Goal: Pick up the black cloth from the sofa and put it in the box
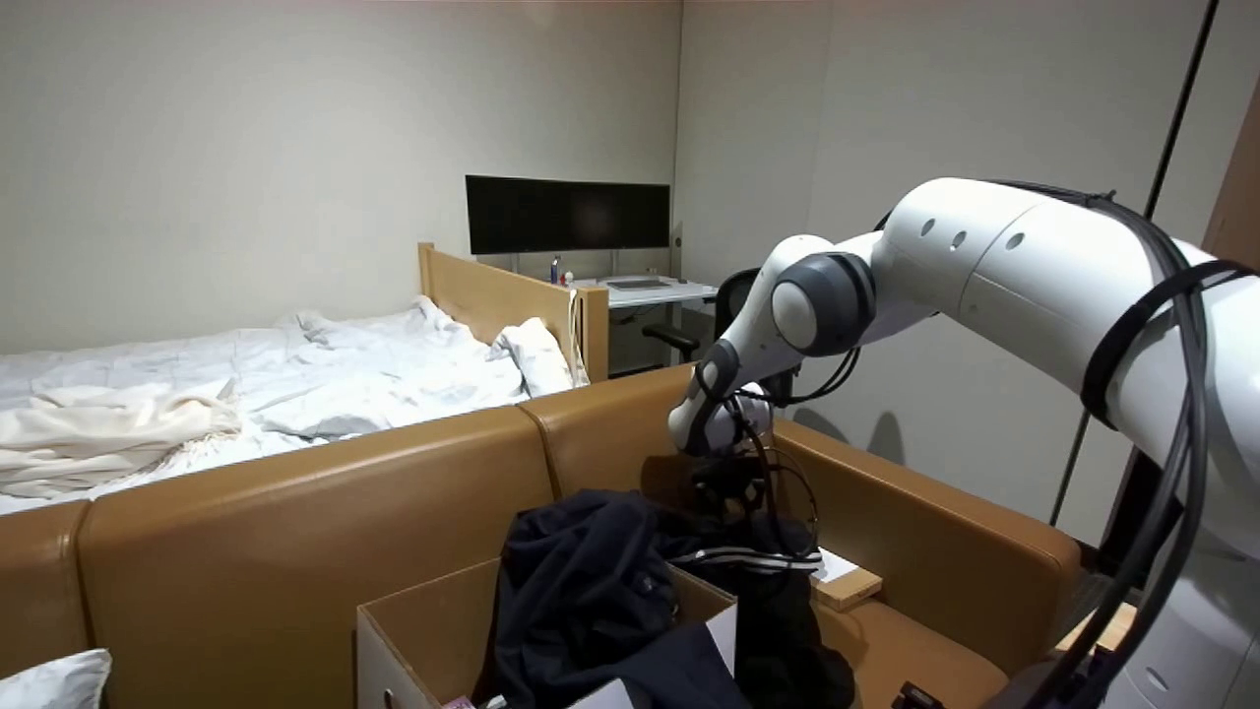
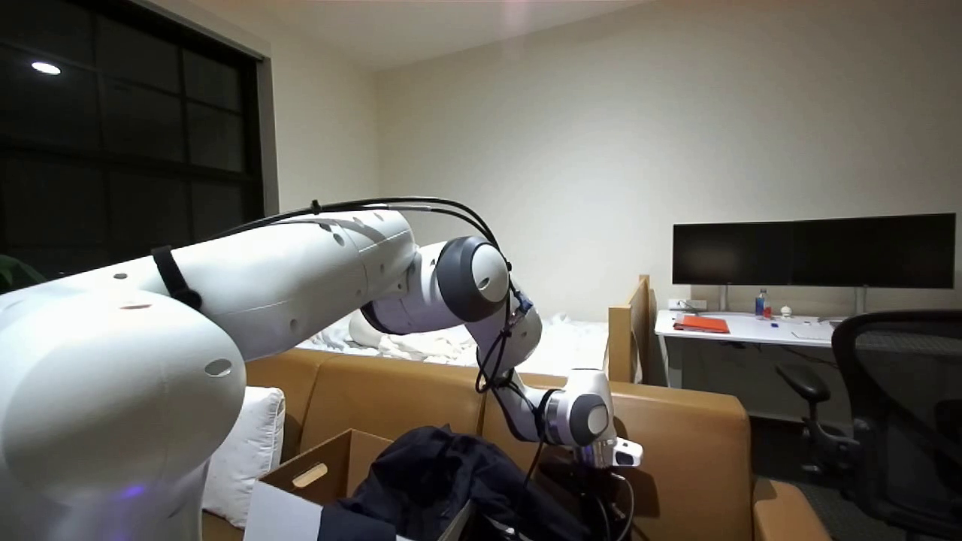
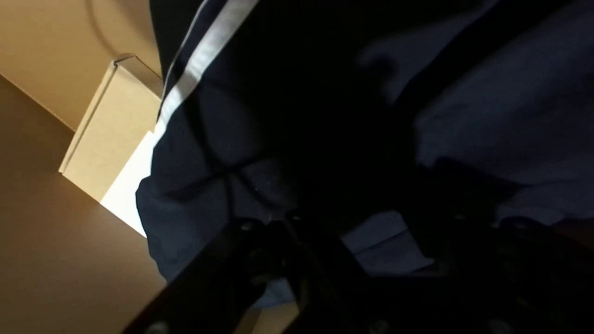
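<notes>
Pale walls (image 1: 295,148) back the sofa (image 1: 315,532), where black cloth (image 1: 778,620) lies beside the box (image 1: 438,615). The pincer (image 1: 733,500) is closing but doesn't yet grip it.

Open way down into box (image 1: 433,611) mainly at end farther from gripper (image 1: 730,502), in both exterior views; heaped black cloth (image 1: 581,591) blocks most of rest. Free air above heap. Sofa back (image 1: 443,473) rises close behind gripper. Bare seat strip (image 1: 911,640) beside sofa arm (image 1: 935,532), narrowed by flat carton (image 1: 849,588).
</notes>
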Robot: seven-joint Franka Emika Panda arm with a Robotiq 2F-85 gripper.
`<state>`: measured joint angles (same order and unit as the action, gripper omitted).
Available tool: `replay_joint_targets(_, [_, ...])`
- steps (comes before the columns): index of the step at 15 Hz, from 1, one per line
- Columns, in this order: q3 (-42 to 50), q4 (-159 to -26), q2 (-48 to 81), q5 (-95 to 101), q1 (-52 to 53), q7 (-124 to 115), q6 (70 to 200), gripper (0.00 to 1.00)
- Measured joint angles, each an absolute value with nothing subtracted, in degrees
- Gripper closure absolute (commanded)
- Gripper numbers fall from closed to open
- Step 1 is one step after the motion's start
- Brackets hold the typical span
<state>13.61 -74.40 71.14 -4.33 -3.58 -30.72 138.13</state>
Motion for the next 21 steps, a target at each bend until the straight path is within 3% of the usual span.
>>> replay_joint_targets(4, [13.6,-73.7,71.4,-4.3,-3.6,-30.7,137.4,1.0])
replay_joint_targets(14, [13.5,-70.9,69.1,-4.3,-4.5,-30.8,130.1,1.0])
replay_joint_targets(21, [13.5,-81.6,54.3,-4.3,-0.8,-33.2,133.0,1.0])
